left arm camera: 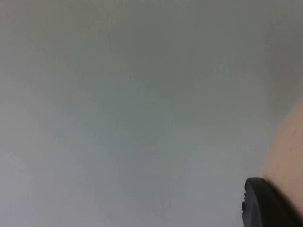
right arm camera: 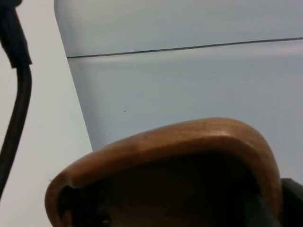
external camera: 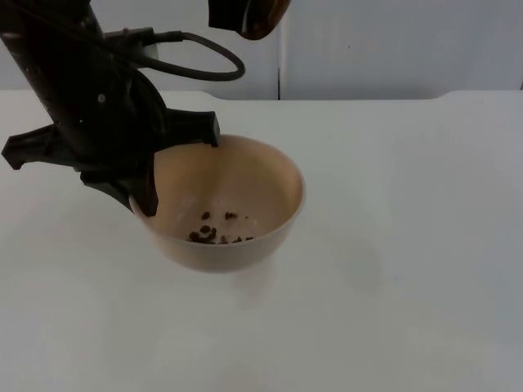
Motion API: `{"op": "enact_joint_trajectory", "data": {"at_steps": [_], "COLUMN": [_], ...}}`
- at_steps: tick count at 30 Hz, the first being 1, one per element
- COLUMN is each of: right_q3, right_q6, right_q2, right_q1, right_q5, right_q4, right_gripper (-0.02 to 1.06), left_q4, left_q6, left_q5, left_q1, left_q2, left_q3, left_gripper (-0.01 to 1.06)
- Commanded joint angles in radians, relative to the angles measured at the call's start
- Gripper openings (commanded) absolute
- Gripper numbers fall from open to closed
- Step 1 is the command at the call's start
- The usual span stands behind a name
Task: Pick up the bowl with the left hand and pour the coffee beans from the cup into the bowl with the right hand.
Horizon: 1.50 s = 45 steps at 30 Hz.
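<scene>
Few beans are in so far: you've got a small scatter of coffee beans (external camera: 214,234) sitting on the floor of the bowl (external camera: 237,200), so the pour looks started at least, though I can't judge how much is left in the cup. Left hand (external camera: 167,167) is clamped on the bowl's rim on the side toward the worktop's left edge, one finger over the rim and into the bowl, the other outside it; the left wrist view backs that up with a black fingertip (left arm camera: 265,203) against the bowl's tan wall (left arm camera: 286,156). Bowl reads as lifted off the white worktop (external camera: 409,245), with a faint shadow under it, roughly mid-worktop and a bit left of centre; treat the lift as my read, not certain. Right hand (external camera: 245,16) is up near the far edge by the grey partition (external camera: 392,49), above and behind the bowl, gripping the brown wooden cup (right arm camera: 189,142). From its wrist view you see the cup's rim and dark interior, tipped over. What's left, by my estimate: finish emptying the cup if anything remains.
</scene>
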State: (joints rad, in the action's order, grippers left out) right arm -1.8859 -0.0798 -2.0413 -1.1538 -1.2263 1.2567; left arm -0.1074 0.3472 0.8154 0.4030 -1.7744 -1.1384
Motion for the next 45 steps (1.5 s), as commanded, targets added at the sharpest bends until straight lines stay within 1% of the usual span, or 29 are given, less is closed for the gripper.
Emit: {"op": "enact_joint_trajectory", "data": {"at_steps": [1, 11, 16, 18, 19, 27, 31, 32, 36, 37, 40, 41, 43, 44, 45], "right_q3": [0.005, 0.005, 0.005, 0.005, 0.005, 0.005, 0.005, 0.005, 0.005, 0.005, 0.005, 0.005, 0.005, 0.005, 0.005], "right_q6": [-0.016, -0.018, -0.018, -0.018, -0.018, 0.009, 0.009, 0.009, -0.007, -0.007, -0.007, -0.007, -0.007, -0.005, -0.005], "right_q2": [0.011, 0.011, 0.024, 0.045, 0.057, 0.081, 0.081, 0.081, 0.081, 0.081, 0.081, 0.081, 0.081, 0.083, 0.083], "right_q1": [-0.007, -0.006, -0.006, -0.004, -0.004, -0.004, 0.018, 0.018, 0.074, 0.074, 0.13, 0.13, 0.162, 0.19, 0.19], "right_q5": [0.005, 0.005, 0.005, 0.005, 0.005, 0.005, 0.005, 0.005, 0.005, 0.005, 0.021, 0.021, 0.046, 0.073, 0.073], "right_q4": [0.022, 0.023, -0.018, -0.072, -0.082, -0.098, -0.158, -0.158, -0.246, -0.246, -0.359, -0.359, -0.437, -0.496, -0.496], "right_gripper": [0.0, 0.0, 0.0, 0.0, 0.0, 0.0, 0.0, 0.0, 0.0, 0.0, 0.0, 0.0, 0.0, 0.0, 0.0], "left_q4": [-0.012, -0.012, -0.012, -0.012, -0.012, -0.009, -0.004, -0.004, -0.004, -0.004, -0.004, -0.004, -0.004, -0.004, -0.004], "left_q6": [0.009, 0.009, 0.009, 0.009, 0.009, 0.009, 0.009, 0.009, 0.009, 0.009, 0.009, 0.009, 0.009, 0.009, 0.009], "left_q5": [-0.003, -0.002, 0.005, 0.007, 0.009, 0.02, 0.027, 0.027, 0.027, 0.027, 0.027, 0.027, 0.025, 0.021, 0.021], "left_q1": [0.005, 0.005, 0.005, 0.005, 0.005, 0.005, 0.005, 0.005, 0.005, 0.005, 0.005, 0.005, 0.005, 0.005, 0.005], "left_q2": [0.009, 0.009, 0.009, 0.009, 0.009, 0.009, 0.009, 0.009, 0.009, 0.009, 0.009, 0.009, 0.009, 0.009, 0.009], "left_q3": [-0.004, -0.004, -0.004, -0.004, -0.004, -0.004, -0.004, -0.004, -0.004, -0.004, -0.004, -0.004, -0.004, -0.004, -0.004], "left_gripper": [0.0, 0.0, 0.0, 0.0, 0.0, 0.0, 0.0, 0.0, 0.0, 0.0, 0.0, 0.0, 0.0, 0.0, 0.0]}}
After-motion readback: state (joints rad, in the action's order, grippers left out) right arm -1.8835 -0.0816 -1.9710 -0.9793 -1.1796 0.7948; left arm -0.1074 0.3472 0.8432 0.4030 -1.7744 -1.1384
